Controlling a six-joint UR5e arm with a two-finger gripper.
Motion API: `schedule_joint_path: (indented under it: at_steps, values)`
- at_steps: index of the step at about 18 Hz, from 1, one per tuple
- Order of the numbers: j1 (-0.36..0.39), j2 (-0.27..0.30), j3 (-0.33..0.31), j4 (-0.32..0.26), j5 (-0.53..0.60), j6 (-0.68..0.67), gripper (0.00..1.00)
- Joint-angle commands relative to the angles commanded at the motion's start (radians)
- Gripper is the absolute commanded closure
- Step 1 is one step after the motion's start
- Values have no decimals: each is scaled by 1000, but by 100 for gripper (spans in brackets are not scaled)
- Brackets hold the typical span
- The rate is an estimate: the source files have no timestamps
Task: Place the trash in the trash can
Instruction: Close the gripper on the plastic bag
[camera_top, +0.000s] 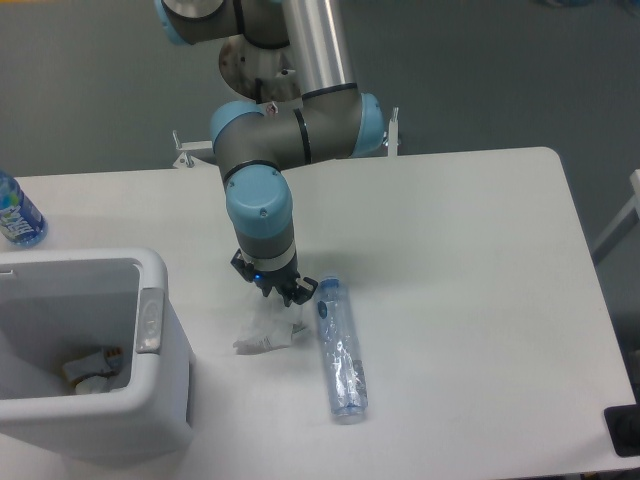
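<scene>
The trash lies on the white table as two pieces. One is a crumpled white wrapper, the other a long clear crinkled plastic bottle just to its right. My gripper points straight down onto the top of the wrapper, with its fingers drawn together on the bunched upper part. The bottle lies untouched beside the right finger. The trash can, a large white bin with a grey patch on its rim, stands at the front left, a short way left of the wrapper.
Some crumpled scraps lie in the bottom of the bin. A deeper-blue labelled bottle stands at the table's left edge behind the bin. The arm's elbow hangs over the back of the table.
</scene>
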Motion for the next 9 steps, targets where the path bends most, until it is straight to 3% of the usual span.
schedule_joint_path:
  at_steps: [9]
  values:
    - [87, 104, 5, -9, -34, 5, 100]
